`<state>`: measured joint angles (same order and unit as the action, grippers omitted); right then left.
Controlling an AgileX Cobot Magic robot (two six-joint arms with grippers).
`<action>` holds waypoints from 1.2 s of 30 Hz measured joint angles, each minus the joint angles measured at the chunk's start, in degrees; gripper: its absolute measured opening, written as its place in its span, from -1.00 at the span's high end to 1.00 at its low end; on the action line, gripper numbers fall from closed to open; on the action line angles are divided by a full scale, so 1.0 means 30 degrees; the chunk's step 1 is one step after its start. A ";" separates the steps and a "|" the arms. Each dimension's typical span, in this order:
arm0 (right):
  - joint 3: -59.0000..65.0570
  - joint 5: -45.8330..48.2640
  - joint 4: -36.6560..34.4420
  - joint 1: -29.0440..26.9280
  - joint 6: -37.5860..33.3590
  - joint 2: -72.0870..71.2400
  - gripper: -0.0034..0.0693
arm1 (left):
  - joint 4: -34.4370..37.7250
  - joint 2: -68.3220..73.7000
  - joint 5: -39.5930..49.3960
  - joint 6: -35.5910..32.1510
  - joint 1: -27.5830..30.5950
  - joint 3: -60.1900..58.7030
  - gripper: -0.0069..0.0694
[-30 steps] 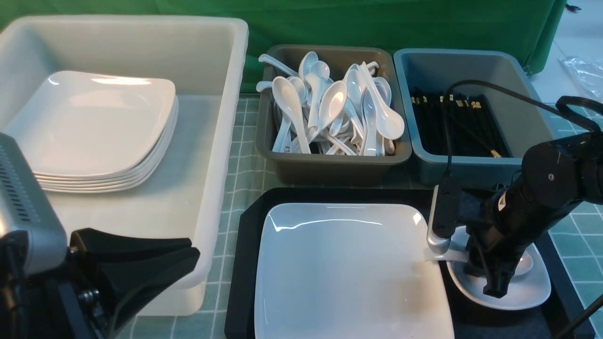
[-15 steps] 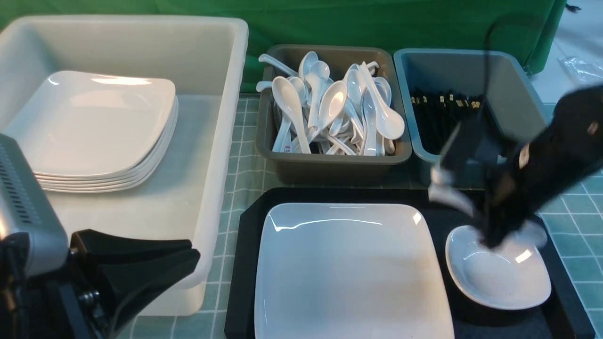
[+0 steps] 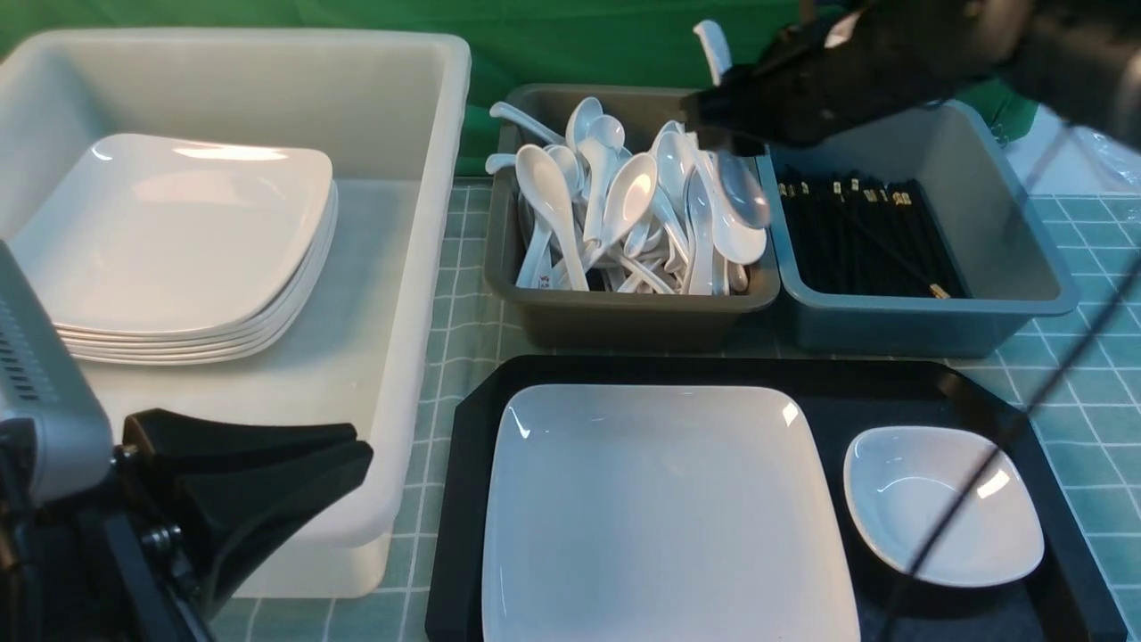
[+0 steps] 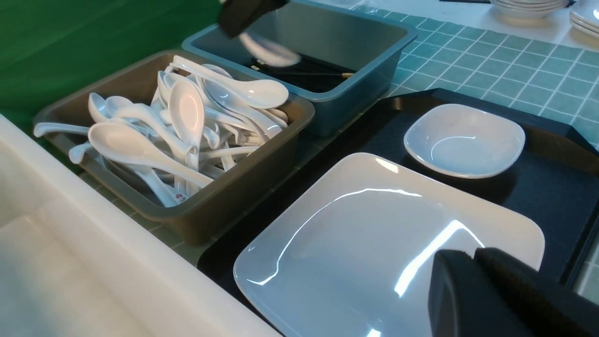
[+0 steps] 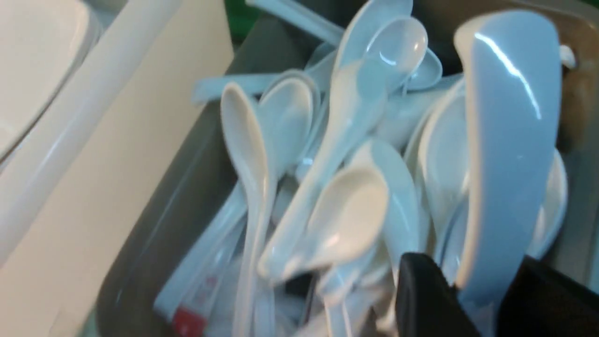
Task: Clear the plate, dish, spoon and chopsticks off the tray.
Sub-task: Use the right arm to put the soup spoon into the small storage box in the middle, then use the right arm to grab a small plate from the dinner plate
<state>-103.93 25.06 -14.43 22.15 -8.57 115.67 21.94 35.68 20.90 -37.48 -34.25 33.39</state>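
Right gripper [image 5: 472, 304] clamps spoon [image 5: 510, 140] above brown bin [image 3: 624, 316] of spoons; best lowered near pile [image 3: 624, 214] centre before release, avoiding bounce-out; left gripper [image 3: 361, 468] closed, empty

Brown bin [image 3: 624, 312] heaped with spoons [image 3: 615, 214] to the rim; right gripper [image 3: 724, 132] holding the spoon [image 3: 745, 192] hangs over its right edge. Tray [image 3: 891, 392]: plate [image 3: 660, 508] and dish [image 3: 943, 504] open from above, narrow bare strip between. Right arm's cable [image 3: 980, 473] crosses before the dish.
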 joint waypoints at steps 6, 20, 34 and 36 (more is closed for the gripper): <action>-0.2678 -0.0083 -0.0014 0.0000 0.1740 0.2697 0.18 | -0.0255 0.0000 0.0000 0.0000 0.0000 0.0000 0.77; -0.2876 0.3342 0.1906 -0.0059 0.0947 0.0793 -0.10 | -0.0272 0.0000 0.0000 -0.0022 0.0000 0.0000 0.77; 0.3118 1.3203 0.7944 0.0943 -0.0546 -0.7185 0.64 | -0.0554 0.0000 0.0420 -0.0022 0.0000 0.0000 0.77; 0.5066 1.3182 0.7919 0.1225 -0.0544 -0.8187 0.62 | -0.0554 0.0000 0.0415 0.0014 0.0000 0.0000 0.77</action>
<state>-88.74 64.60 9.33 25.82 -10.20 91.10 20.28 35.68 22.15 -37.43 -34.25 33.39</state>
